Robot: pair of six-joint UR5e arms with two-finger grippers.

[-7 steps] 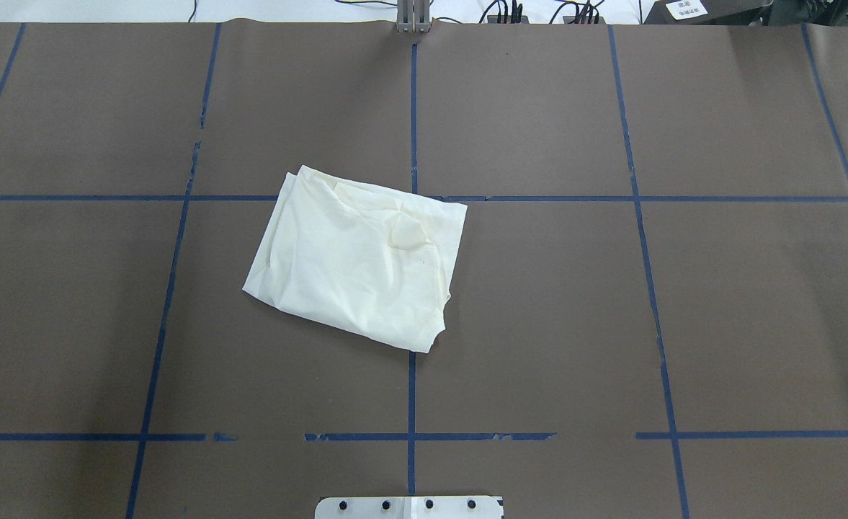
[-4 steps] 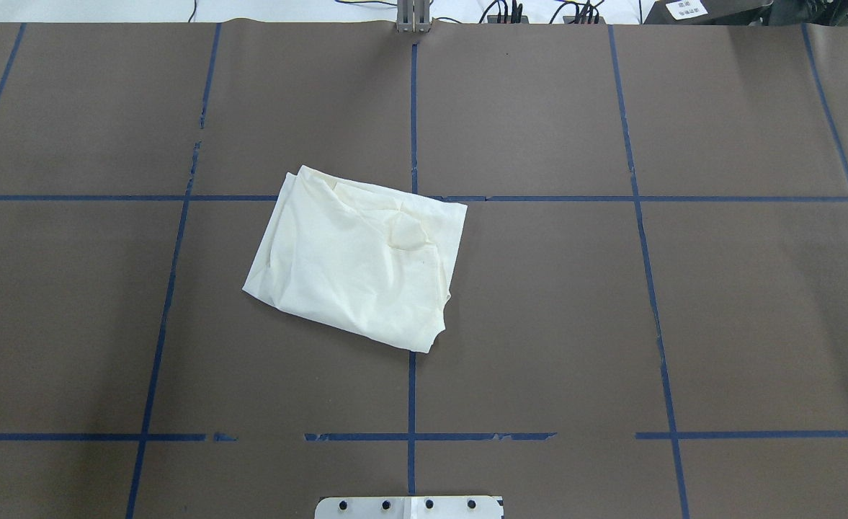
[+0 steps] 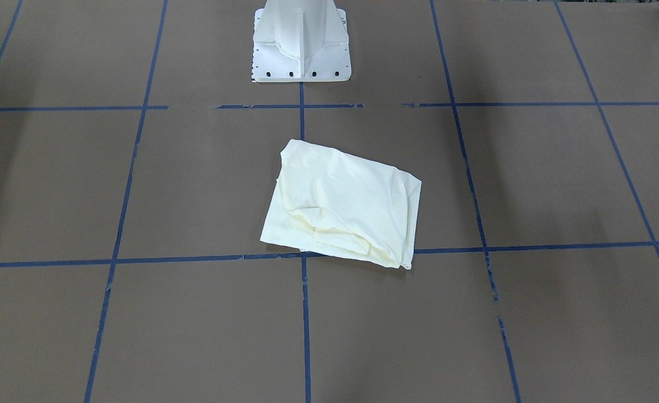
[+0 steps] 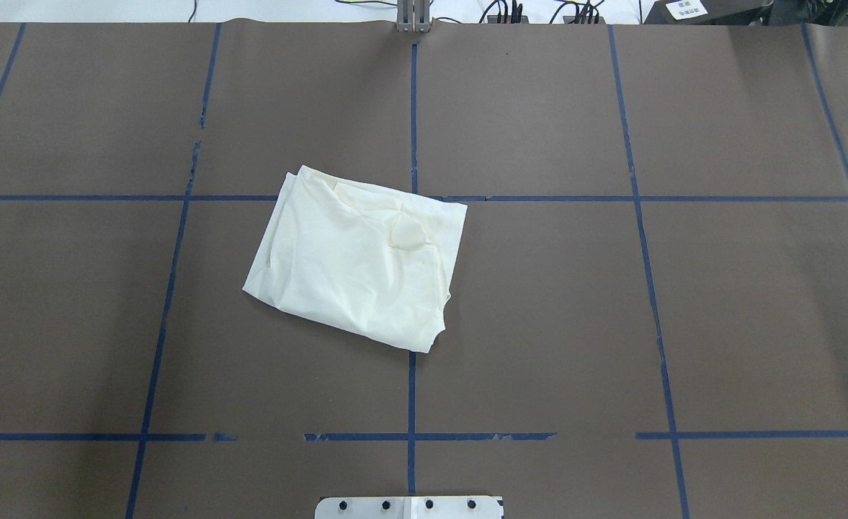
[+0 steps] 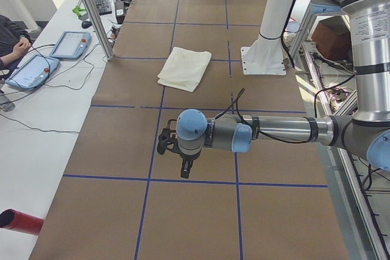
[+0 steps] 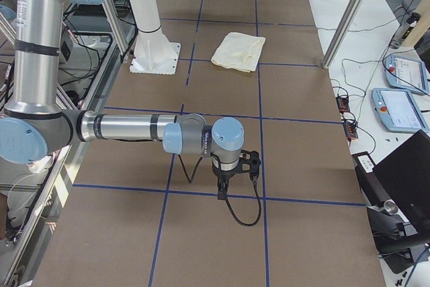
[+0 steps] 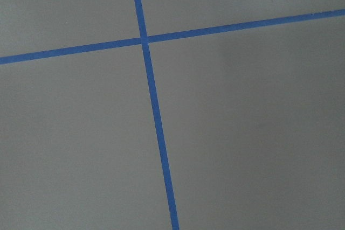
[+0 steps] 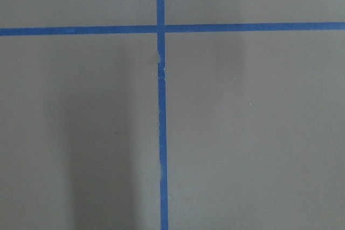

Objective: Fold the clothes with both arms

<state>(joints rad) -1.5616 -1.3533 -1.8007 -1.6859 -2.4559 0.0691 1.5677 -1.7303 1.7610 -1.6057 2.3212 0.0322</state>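
Observation:
The clothes are one cream-white shirt [image 4: 355,263], folded into a rumpled rectangle with its plain side up, lying a little left of the table's middle [image 3: 343,204] [image 5: 184,68] [image 6: 238,52]. Neither gripper touches it. My left gripper [image 5: 183,165] hangs over bare brown paper far from the shirt, at the table's left end; I cannot tell whether it is open or shut. My right gripper [image 6: 225,183] hangs the same way at the right end, state also unclear. Both wrist views show only brown paper and blue tape lines.
The white base plate and column [image 3: 301,50] [image 4: 409,507] stand at the robot's side of the table. Beyond the far edge are tablets [image 5: 70,44], a person's hands [image 5: 15,47], metal posts [image 5: 91,10] and a red cylinder [image 5: 15,220].

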